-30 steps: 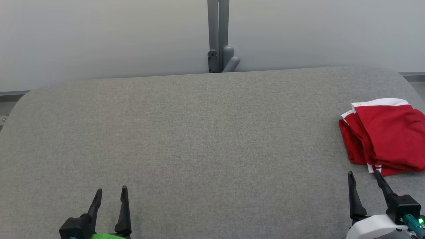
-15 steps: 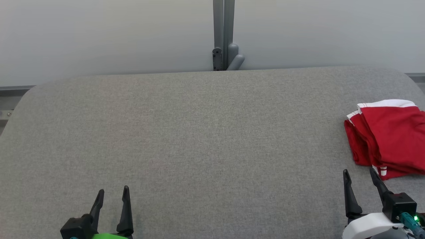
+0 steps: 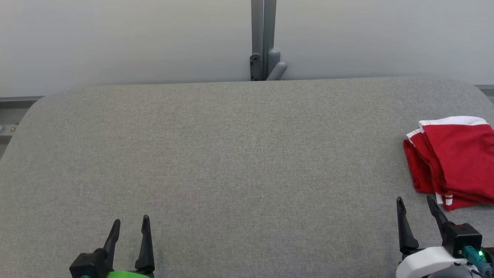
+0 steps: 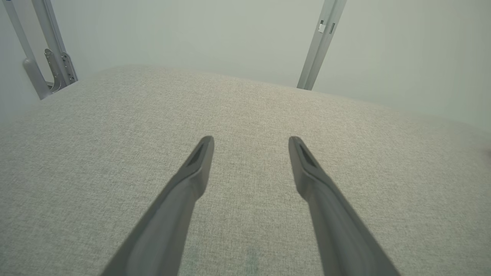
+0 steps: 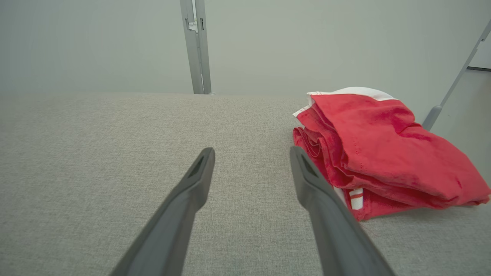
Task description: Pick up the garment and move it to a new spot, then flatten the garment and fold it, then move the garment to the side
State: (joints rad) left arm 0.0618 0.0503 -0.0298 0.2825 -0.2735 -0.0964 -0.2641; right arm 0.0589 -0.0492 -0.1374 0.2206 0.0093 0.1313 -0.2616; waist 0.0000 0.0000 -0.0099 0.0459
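"On the bench, far right: what lies there?" asks the operator.

"The garment," the technician replies. "It is red with white trim, folded into several layers, and rests flat on the grey fabric surface. The head view's right edge cuts it off. In the right wrist view the garment sits to the right of the fingers, with its white band at the far end."

"State of the right fingers?"

"Open. They stand spread at the lower right of the head view, tips pointing toward the far edge. The outer tip is just beside the garment's near corner; contact cannot be confirmed. In the right wrist view the right fingers are parted, with bare bench between them."

"State of the left fingers?"

"Open as well. They stand at the lower left, well apart from the garment. The left wrist view shows the left fingers spread above plain grey fabric."

"Any other reference points?"

"A grey post rises behind the middle of the bench's far edge, against a pale wall. The bench's far corners are rounded."
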